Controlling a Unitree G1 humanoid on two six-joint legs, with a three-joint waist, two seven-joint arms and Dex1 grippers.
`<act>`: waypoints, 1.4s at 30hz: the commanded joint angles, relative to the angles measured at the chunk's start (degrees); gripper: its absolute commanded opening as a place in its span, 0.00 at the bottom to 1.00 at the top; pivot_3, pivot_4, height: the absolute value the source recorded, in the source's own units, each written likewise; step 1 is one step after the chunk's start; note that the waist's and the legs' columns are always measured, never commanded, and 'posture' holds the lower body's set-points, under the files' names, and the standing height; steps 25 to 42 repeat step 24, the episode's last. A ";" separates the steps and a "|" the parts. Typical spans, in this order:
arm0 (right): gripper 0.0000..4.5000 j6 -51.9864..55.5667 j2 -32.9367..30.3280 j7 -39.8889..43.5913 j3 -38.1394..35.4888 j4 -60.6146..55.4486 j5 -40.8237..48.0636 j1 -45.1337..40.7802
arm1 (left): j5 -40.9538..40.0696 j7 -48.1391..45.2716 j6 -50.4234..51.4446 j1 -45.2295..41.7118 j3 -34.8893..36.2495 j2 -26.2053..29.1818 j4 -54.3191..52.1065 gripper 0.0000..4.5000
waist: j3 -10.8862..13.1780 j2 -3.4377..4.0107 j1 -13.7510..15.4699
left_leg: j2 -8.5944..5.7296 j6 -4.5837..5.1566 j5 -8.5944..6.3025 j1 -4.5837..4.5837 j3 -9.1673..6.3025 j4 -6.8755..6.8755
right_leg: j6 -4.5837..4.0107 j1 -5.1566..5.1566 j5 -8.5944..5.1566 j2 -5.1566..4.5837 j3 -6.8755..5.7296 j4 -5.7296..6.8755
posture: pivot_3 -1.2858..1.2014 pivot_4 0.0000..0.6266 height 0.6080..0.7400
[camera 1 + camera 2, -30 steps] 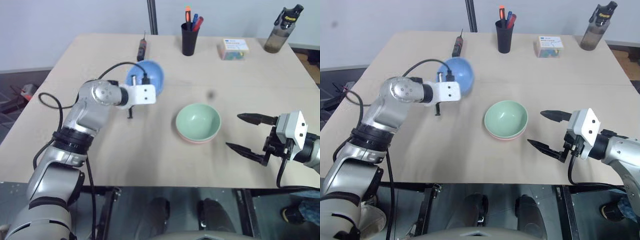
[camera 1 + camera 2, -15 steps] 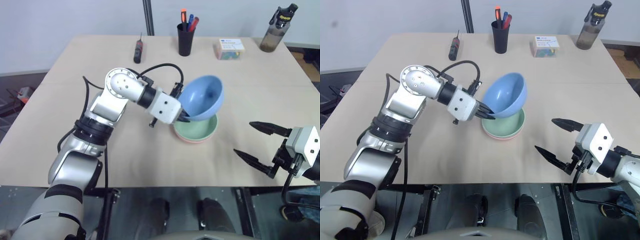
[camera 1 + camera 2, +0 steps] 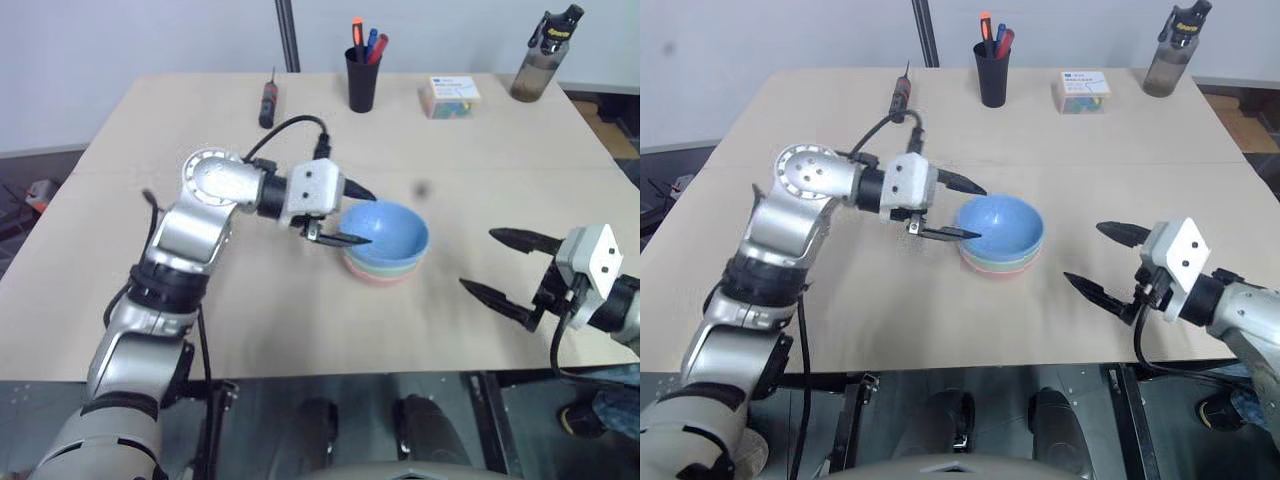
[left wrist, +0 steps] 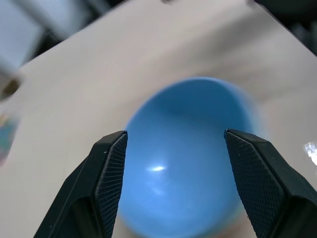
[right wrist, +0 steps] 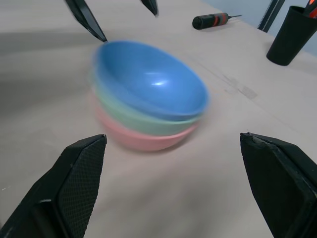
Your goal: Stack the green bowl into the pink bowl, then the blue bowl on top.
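Jaws of both grippers spread, nothing held; three bowls nested mid-table.
Blue bowl sits uppermost in the green bowl, which sits in the pink bowl; only rim bands of the lower two show. Left gripper at the stack's left rim, fingers either side of it, contact unclear. Right gripper well apart to the right. Small box at the far edge: label unreadable. Bottle in view up to its cap.
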 commanded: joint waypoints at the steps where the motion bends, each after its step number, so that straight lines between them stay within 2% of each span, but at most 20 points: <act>1: 1.00 -0.17 -2.05 3.76 2.17 4.67 -0.23 -4.00 | -7.58 5.93 11.57 3.88 7.39 0.49 -6.48 0.79 | 0.01 -0.02 0.31 | -0.01 0.00 0.00 -0.01 -0.02 0.00 | 0.00 0.00 0.00 -0.01 -0.02 -0.01 | 0.52 0.24 1.00; 3: 1.00 0.42 -2.26 5.07 2.24 7.00 0.58 -5.74 | -11.26 6.43 14.97 6.85 9.85 1.25 -9.16 0.89 | 0.01 -0.02 0.34 | -0.02 -0.01 0.01 -0.05 -0.03 0.00 | 0.00 -0.01 0.00 -0.03 -0.03 -0.03 | 0.52 0.24 1.00; 4: 1.00 0.59 -2.26 5.43 2.15 7.91 0.87 -6.45 | -11.16 7.17 15.39 8.94 10.44 2.09 -10.31 0.97 | 0.01 -0.02 0.33 | -0.02 -0.06 0.04 -0.06 -0.04 0.00 | 0.00 -0.01 0.00 -0.04 -0.04 -0.08 | 0.52 0.24 1.00; 5: 1.00 0.15 -2.44 5.85 2.09 8.62 0.48 -6.78 | -10.40 8.42 15.39 10.81 10.81 2.66 -11.26 1.00 | 0.01 -0.02 0.29 | -0.02 -0.09 0.05 -0.07 -0.04 0.00 | 0.00 -0.01 0.00 -0.04 -0.05 -0.11 | 0.52 0.24 1.00; 10: 1.00 -3.05 -2.96 4.77 -0.63 10.21 -3.22 -6.12 | -11.32 12.13 17.02 20.21 16.24 6.21 -15.54 1.00 | 0.00 0.00 0.20 | -0.01 -0.14 0.08 -0.07 -0.05 -0.02 | 0.00 -0.01 0.00 -0.05 -0.04 -0.11 | 0.52 0.24 1.00; 15: 1.00 0.64 -6.78 9.52 -8.04 6.70 0.77 1.27 | -13.96 12.03 19.34 29.00 22.05 11.39 -19.26 1.00 | 0.00 0.00 0.58 | 0.04 -0.07 0.03 -0.07 0.00 -0.08 | -0.01 -0.05 0.00 -0.07 0.00 -0.13 | 0.52 0.24 1.00; 19: 1.00 1.91 -8.41 11.25 -12.24 6.17 2.74 3.28 | -15.33 10.71 19.37 32.81 25.51 15.03 -18.29 1.00 | -0.01 0.01 0.67 | 0.03 0.02 -0.03 0.08 0.02 -0.08 | -0.01 0.08 0.00 -0.10 0.01 -0.14 | 0.52 0.24 1.00; 24: 1.00 3.53 -9.22 11.58 -13.02 5.68 4.43 2.90 | -17.03 9.07 19.58 34.88 26.07 17.39 -18.08 1.00 | 0.00 0.01 0.61 | 0.05 0.03 -0.04 0.55 0.07 -0.24 | -0.02 0.51 -0.01 -0.10 0.04 -0.25 | 0.52 0.24 1.00; 42: 1.00 3.53 -9.22 11.58 -13.02 5.68 4.43 2.90 | -17.03 9.07 19.58 34.88 26.07 17.39 -18.08 1.00 | 0.00 0.01 0.61 | 0.05 0.03 -0.04 0.55 0.07 -0.24 | -0.02 0.51 -0.01 -0.10 0.04 -0.25 | 0.52 0.24 1.00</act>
